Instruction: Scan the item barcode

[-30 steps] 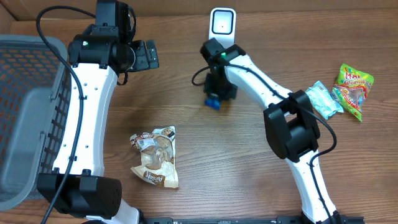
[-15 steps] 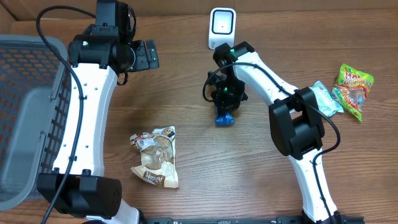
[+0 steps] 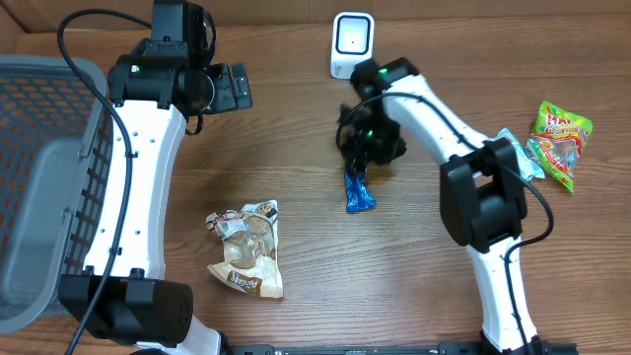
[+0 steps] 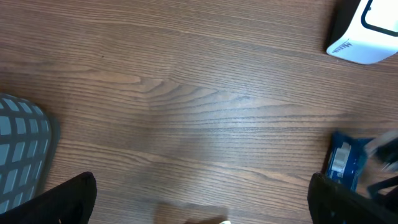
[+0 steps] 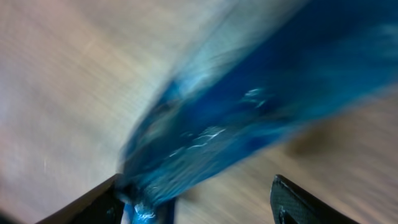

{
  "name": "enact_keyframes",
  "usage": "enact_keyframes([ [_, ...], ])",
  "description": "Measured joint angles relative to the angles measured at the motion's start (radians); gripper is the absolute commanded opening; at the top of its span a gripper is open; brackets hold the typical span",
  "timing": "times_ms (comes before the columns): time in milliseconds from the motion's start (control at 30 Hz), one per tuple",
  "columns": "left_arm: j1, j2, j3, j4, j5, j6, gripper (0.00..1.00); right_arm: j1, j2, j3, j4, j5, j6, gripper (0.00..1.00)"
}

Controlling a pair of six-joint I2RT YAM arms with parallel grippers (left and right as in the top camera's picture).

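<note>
Packet (image 3: pixel 359 190), slim, blue, crinkled wrapper

Basket (image 3: pixel 39 177) at left edge; scanner (image 3: pixel 352 41) far centre; packet (image 3: pixel 359 189) before scanner; snack bag (image 3: pixel 246 248) nearer, leftward; sweet packs (image 3: pixel 560 140) far right.

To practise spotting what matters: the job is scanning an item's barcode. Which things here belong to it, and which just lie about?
Job: blue packet, white scanner.
Lying about: brown snack bag, gummy bag, pale blue packet, grey basket.
</note>
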Motion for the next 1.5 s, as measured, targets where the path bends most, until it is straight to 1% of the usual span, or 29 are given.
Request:
enact_keyframes([
  [67, 0.000, 0.000, 0.000, 0.000, 0.000, 0.000, 1.00, -0.035, 0.000, -0.003, 0.037, -0.014, 0.119, 0.63],
  [167, 0.000, 0.000, 0.000, 0.000, 0.000, 0.000, 1.00, -0.077, -0.002, -0.014, 0.088, -0.050, 0.242, 0.61],
  [333, 0.000, 0.000, 0.000, 0.000, 0.000, 0.000, 1.00, -0.078, -0.006, -0.070, 0.137, -0.118, 0.347, 0.61],
  [433, 0.000, 0.000, 0.000, 0.000, 0.000, 0.000, 1.00, -0.069, -0.010, -0.108, 0.167, -0.158, 0.379, 0.60],
  [567, 0.000, 0.000, 0.000, 0.000, 0.000, 0.000, 1.00, -0.081, -0.012, -0.114, 0.191, -0.186, 0.401, 0.60],
  [700, 0.000, 0.000, 0.000, 0.000, 0.000, 0.000, 1.00, -0.139, -0.013, -0.113, 0.201, -0.231, 0.413, 0.60],
  [800, 0.000, 0.000, 0.000, 0.000, 0.000, 0.000, 1.00, -0.211, -0.019, -0.112, 0.217, -0.264, 0.420, 0.59],
  [900, 0.000, 0.000, 0.000, 0.000, 0.000, 0.000, 1.00, -0.243, -0.023, -0.111, 0.250, -0.271, 0.426, 0.59],
  [1000, 0.000, 0.000, 0.000, 0.000, 0.000, 0.000, 1.00, -0.233, -0.026, -0.123, 0.314, -0.299, 0.432, 0.59],
  [1133, 0.000, 0.000, 0.000, 0.000, 0.000, 0.000, 1.00, -0.193, -0.032, -0.195, 0.427, -0.367, 0.454, 0.57],
  [1200, 0.000, 0.000, 0.000, 0.000, 0.000, 0.000, 1.00, -0.179, -0.035, -0.235, 0.461, -0.398, 0.474, 0.55],
  [1267, 0.000, 0.000, 0.000, 0.000, 0.000, 0.000, 1.00, -0.170, -0.048, -0.267, 0.489, -0.417, 0.493, 0.47],
  [1300, 0.000, 0.000, 0.000, 0.000, 0.000, 0.000, 1.00, -0.170, -0.054, -0.284, 0.498, -0.423, 0.505, 0.41],
  [1333, 0.000, 0.000, 0.000, 0.000, 0.000, 0.000, 1.00, -0.170, -0.056, -0.297, 0.502, -0.430, 0.510, 0.28],
  [1367, 0.000, 0.000, 0.000, 0.000, 0.000, 0.000, 1.00, -0.171, -0.058, -0.306, 0.504, -0.436, 0.512, 0.20],
  [1400, 0.000, 0.000, 0.000, 0.000, 0.000, 0.000, 1.00, -0.171, -0.058, -0.314, 0.506, -0.438, 0.515, 0.15],
  [1500, 0.000, 0.000, 0.000, 0.000, 0.000, 0.000, 1.00, -0.175, -0.058, -0.320, 0.503, -0.451, 0.532, 0.11],
])
